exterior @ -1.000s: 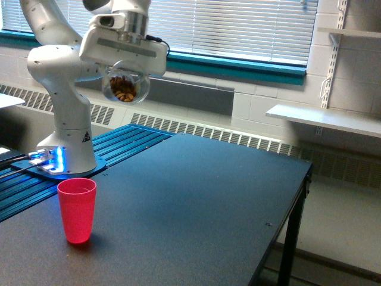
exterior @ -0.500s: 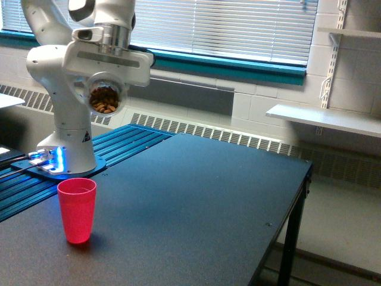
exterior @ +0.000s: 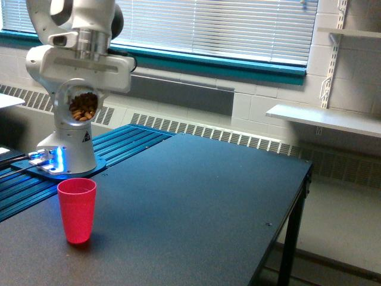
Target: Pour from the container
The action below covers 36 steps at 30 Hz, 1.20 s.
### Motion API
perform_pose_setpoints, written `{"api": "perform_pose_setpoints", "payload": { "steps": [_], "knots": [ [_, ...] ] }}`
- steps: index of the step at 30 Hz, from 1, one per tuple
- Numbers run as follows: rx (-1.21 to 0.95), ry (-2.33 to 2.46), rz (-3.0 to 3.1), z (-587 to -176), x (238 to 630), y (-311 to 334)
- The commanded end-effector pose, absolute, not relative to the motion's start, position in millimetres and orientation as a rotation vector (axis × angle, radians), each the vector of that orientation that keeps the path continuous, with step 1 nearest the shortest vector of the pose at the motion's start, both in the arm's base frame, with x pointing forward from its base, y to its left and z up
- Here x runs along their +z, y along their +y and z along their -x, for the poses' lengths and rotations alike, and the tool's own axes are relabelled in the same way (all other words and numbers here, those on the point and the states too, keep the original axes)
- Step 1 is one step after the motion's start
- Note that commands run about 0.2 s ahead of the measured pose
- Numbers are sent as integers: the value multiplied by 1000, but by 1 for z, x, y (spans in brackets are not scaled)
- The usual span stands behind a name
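Fingers pinching the clear container (exterior: 83, 105) of brown pieces beneath the gripper (exterior: 83, 89), held high at twelve o'clock above the red cup (exterior: 77, 210), presumably for pouring.

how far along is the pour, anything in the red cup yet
Done: the tool has the clear jar lifted high, roughly above the red cup on the black table. In hand: the jar lies tipped on its side with the brown pieces inside it. Left: the pour itself; nothing is falling, and the cup's inside cannot be seen from this angle.
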State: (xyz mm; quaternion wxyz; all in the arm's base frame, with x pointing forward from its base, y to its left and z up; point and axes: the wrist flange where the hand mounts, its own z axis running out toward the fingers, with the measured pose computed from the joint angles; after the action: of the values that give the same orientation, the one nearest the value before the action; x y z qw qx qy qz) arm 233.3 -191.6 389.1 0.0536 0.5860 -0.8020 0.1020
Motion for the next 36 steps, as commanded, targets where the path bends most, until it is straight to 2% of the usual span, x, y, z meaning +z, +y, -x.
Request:
{"api": "perform_pose_setpoints", "payload": {
  "steps": [1, 20, 36],
  "knots": [
    [276, -2447, -1786, -231, 376, -210],
    [186, -2420, -1872, -251, 351, -255],
    [89, -2384, -1884, -264, 333, -264]
  ]
}}
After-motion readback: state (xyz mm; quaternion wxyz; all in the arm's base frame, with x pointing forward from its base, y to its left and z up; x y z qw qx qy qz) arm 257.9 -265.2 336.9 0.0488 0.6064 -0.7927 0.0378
